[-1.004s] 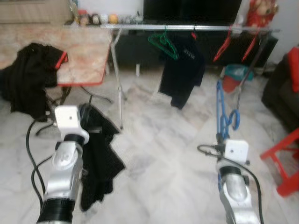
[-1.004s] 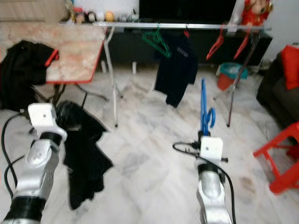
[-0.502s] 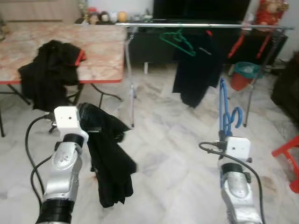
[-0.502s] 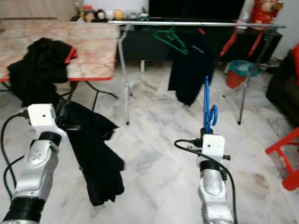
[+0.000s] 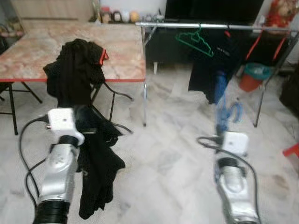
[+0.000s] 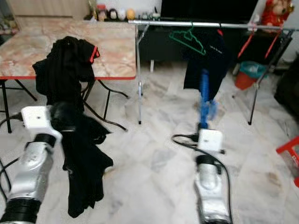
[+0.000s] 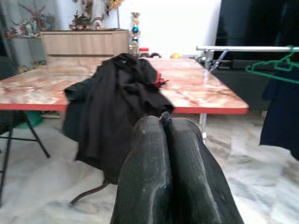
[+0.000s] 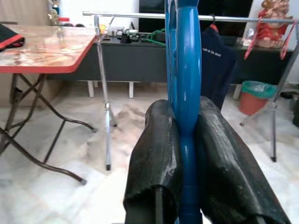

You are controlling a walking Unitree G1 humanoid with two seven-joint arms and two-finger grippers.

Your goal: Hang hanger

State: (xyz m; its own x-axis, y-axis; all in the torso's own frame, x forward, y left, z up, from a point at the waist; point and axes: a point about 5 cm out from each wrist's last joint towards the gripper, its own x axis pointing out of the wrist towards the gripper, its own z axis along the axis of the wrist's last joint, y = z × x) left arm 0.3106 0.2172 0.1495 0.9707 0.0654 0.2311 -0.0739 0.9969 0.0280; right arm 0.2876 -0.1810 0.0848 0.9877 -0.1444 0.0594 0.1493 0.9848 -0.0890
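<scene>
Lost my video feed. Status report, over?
Right hand shut on blue hanger. Left hand shut on black garment. Clothes rail ahead, across open floor.

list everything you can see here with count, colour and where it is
blue hanger: one, blue, clamped in the right hand
black garment: one, black, hanging from the left hand
clothes rail: one, silver, ahead, beside the table
green hanger: one, green, on the rail
dark shirt: one, navy, hanging on the rail
red hangers: at least two, red, on the rail's right end
table: one, marble-look top with red edge, left
black clothing: one heap, black with red trim, on the table edge
bin: one, red with teal, behind the rail
left hand: black fingers, shut
right hand: black fingers
</scene>
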